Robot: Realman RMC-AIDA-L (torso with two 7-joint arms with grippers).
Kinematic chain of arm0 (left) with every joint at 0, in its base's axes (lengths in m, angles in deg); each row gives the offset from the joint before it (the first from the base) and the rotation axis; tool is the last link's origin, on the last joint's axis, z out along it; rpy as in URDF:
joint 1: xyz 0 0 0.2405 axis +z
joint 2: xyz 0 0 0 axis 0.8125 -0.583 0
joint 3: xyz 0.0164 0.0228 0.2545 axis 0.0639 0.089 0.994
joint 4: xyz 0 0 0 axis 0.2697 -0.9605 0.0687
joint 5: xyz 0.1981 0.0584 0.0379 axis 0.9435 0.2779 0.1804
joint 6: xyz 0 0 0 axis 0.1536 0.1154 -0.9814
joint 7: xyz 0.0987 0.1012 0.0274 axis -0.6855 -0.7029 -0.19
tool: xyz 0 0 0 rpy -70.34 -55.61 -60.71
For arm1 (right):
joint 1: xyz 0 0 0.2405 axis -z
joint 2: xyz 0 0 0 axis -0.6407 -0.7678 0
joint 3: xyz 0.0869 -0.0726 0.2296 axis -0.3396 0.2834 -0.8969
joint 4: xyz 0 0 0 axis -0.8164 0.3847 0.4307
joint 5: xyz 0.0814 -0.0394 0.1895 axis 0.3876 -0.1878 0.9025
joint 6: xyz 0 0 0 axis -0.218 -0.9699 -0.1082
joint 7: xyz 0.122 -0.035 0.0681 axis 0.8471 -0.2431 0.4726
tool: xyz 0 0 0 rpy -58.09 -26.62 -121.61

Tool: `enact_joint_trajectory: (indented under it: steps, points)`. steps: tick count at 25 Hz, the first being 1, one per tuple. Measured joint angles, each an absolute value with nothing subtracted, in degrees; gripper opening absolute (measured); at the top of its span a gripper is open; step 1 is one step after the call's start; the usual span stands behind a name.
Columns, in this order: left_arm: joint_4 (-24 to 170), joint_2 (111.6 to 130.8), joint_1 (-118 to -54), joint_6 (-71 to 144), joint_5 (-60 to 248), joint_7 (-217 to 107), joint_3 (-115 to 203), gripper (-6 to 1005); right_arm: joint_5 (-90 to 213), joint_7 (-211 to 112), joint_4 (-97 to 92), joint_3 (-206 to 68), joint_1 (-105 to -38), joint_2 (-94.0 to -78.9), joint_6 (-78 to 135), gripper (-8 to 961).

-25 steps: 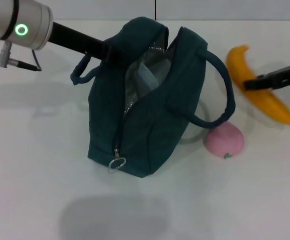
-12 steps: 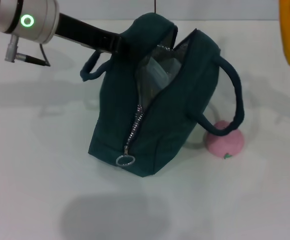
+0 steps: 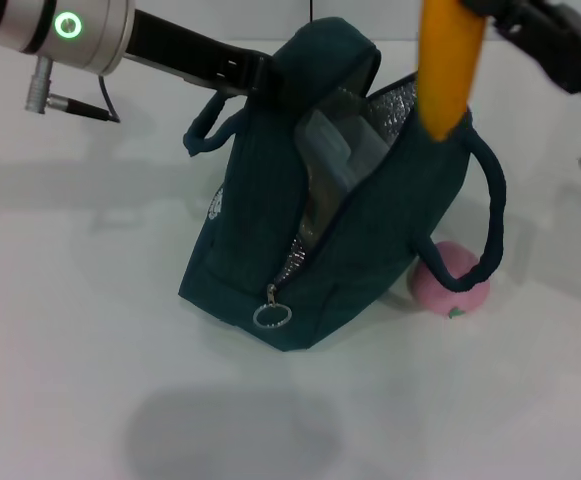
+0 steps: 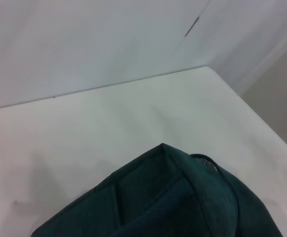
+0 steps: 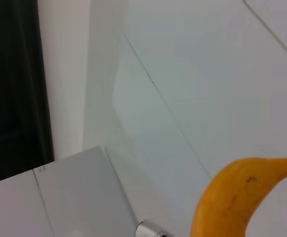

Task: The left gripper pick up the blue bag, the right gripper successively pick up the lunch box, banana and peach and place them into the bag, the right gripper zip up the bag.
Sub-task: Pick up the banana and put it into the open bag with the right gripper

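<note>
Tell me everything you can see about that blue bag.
The bag is dark teal-blue fabric, soft-sided, with a silvery lining. Its zip is open along the top, the ring pull hanging at the near end. It stands on the white table, its top held up by the left gripper at the far side. A pale lunch box shows inside. Two loop handles hang, one on each side; the right one droops in front of the peach. The banana, held by the right gripper, hangs over the bag's right side.
</note>
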State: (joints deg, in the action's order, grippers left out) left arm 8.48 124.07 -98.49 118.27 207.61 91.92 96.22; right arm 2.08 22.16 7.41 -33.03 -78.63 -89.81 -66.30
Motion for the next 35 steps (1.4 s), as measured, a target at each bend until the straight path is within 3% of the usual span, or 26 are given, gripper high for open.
enact_joint_trajectory:
  steps: [12, 35]
  points:
    - [8.76, 124.42, -99.61, 118.05, 207.97, 92.01, 96.35, 113, 0.73, 6.27, -8.87, -33.07, -85.26, -89.94, -66.11, 402]
    - [8.89, 124.86, -99.83, 117.72, 208.13, 91.95, 96.21, 114, -4.56, -1.93, -12.17, -33.75, -88.90, -89.94, -58.90, 400]
